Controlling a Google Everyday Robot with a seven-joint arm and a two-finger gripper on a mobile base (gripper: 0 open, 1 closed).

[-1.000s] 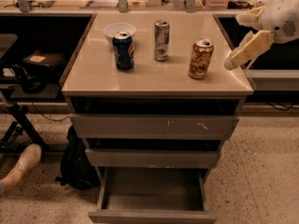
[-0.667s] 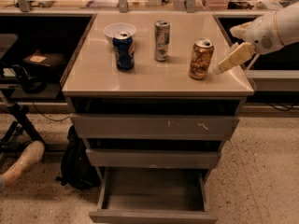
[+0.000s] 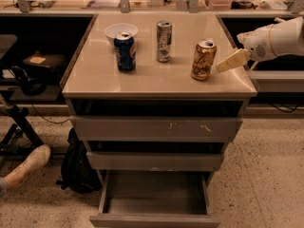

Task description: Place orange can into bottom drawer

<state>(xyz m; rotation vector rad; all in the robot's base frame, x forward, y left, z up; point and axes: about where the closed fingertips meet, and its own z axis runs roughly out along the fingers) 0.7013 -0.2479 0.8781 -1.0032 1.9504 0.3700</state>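
The orange can (image 3: 204, 60) stands upright on the right part of the cabinet top (image 3: 156, 82). My gripper (image 3: 227, 63) reaches in from the right on a white arm (image 3: 275, 39). It hovers just right of the can at mid-can height, close to it but apart from it. The bottom drawer (image 3: 154, 221) is pulled open at the foot of the cabinet and its inside looks empty.
A dark blue can (image 3: 126, 51), a slim silver can (image 3: 164, 41) and a white bowl (image 3: 121, 31) stand on the cabinet top. Two shallower drawers (image 3: 154, 128) sit above the open one. A black backpack (image 3: 78, 167) and a person's foot (image 3: 26, 165) are on the floor at left.
The gripper has moved left and slightly down, closing in on the right side of the orange can. The cans and drawers have not moved.
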